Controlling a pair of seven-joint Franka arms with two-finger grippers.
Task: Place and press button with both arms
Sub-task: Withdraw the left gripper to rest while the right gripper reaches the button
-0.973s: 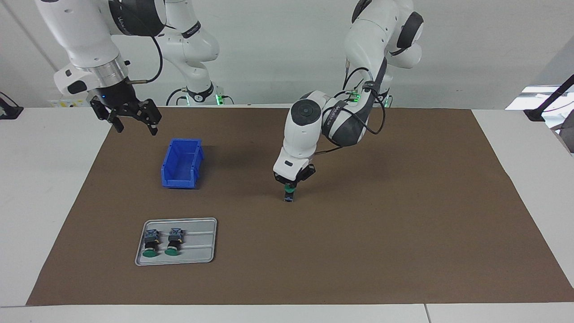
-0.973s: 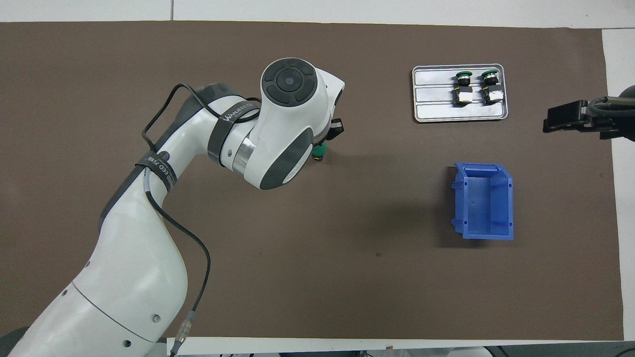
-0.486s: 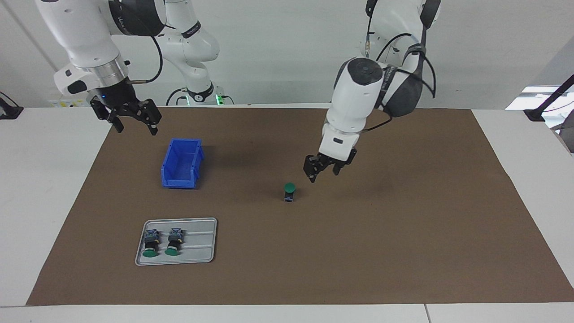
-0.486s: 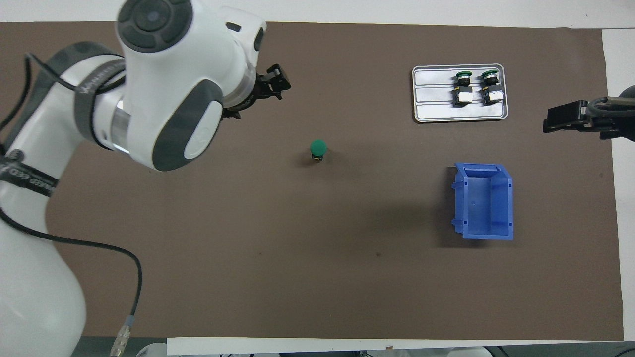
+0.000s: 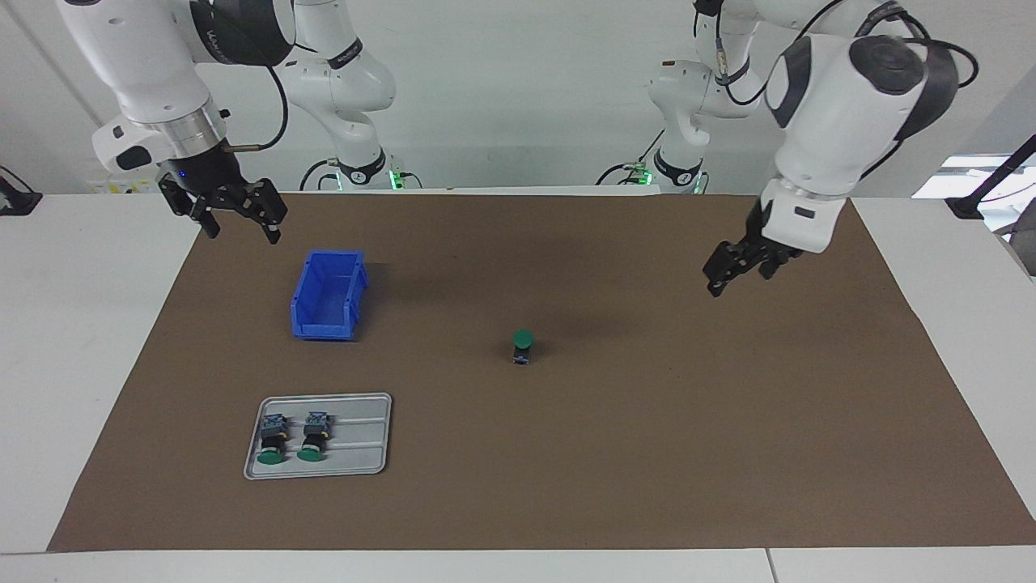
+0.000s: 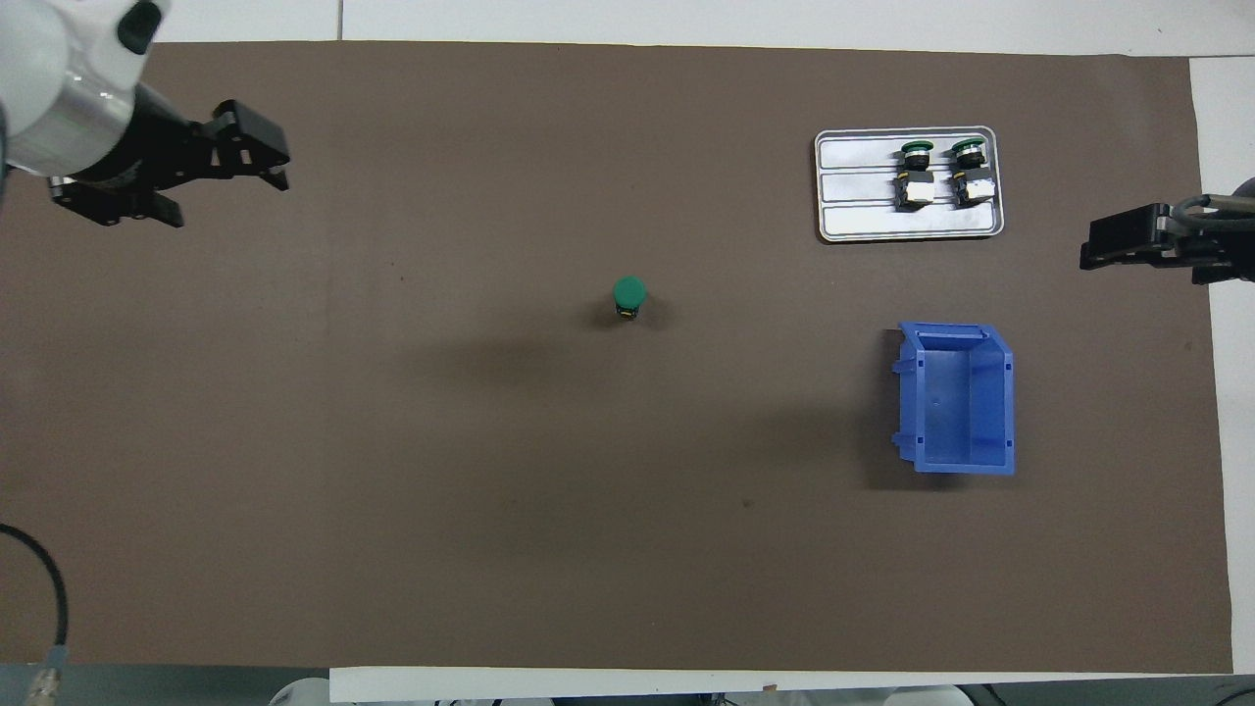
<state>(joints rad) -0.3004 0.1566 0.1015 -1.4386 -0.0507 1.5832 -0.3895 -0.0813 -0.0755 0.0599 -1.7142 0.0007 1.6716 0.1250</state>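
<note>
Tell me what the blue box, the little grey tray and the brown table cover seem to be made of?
Blue bin: likely moulded plastic, going by its even colour, smooth walls and ribbed rim. Tray: probably metal or metal-look plastic, pale grey with a soft sheen, pressed grooves and rounded corners. Brown cover: looks like matte paper or thin card, flat with no shine.

button (image 5: 523, 345) | green cap up, upright | mid-mat, alone, touching neither claw
</note>
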